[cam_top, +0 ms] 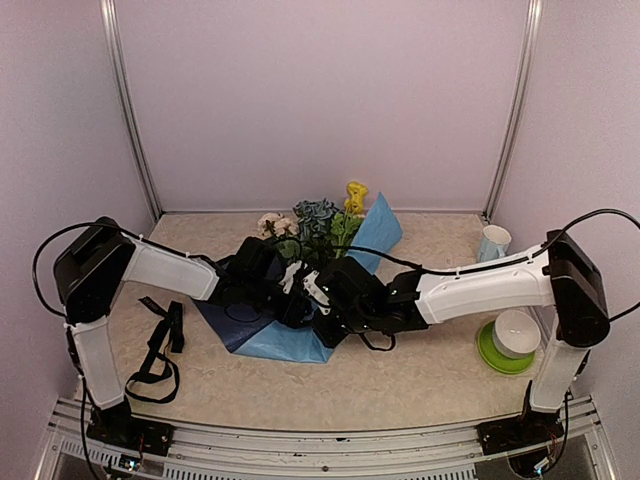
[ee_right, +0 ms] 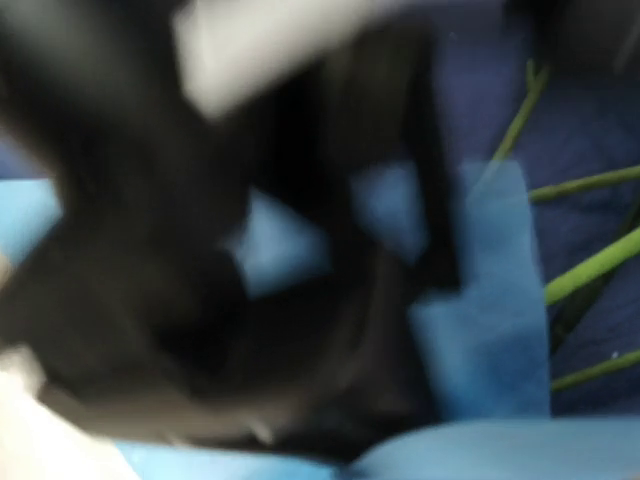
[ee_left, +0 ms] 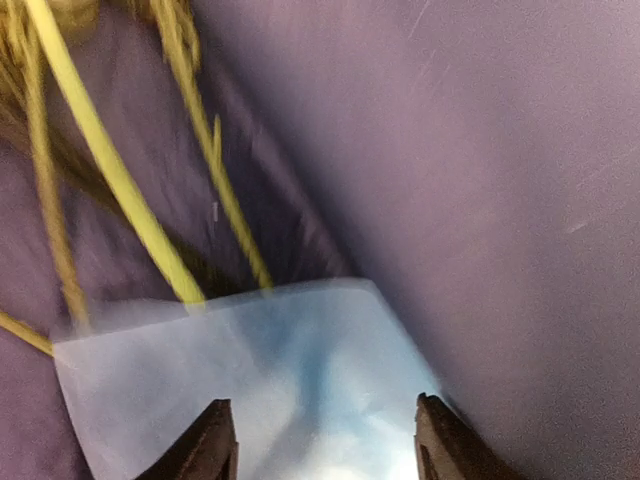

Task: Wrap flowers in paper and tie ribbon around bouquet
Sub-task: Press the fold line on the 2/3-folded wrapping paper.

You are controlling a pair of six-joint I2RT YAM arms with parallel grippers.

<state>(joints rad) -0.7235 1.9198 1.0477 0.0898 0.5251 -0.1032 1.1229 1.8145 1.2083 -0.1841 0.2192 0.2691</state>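
Observation:
The flowers [cam_top: 318,222] lie on the paper [cam_top: 290,345] at the table's middle, blooms toward the back wall. Both grippers meet low over the stems. My left gripper [cam_top: 285,300] is open. In the left wrist view its fingertips [ee_left: 212,440] stand wide apart around a light blue flap of the paper [ee_left: 290,370], beyond which are yellow-green stems [ee_left: 120,190] on the dark blue face. My right gripper [cam_top: 318,305] is right next to it; its wrist view is blurred by a black shape, with paper [ee_right: 490,300] and stems [ee_right: 590,270] at the right. The ribbon [cam_top: 160,350] lies loose at the left.
A green plate [cam_top: 487,352] with a white cup on it stands beside the right arm's base. A pale blue cup [cam_top: 493,242] stands at the back right. Black cables hang from both arms.

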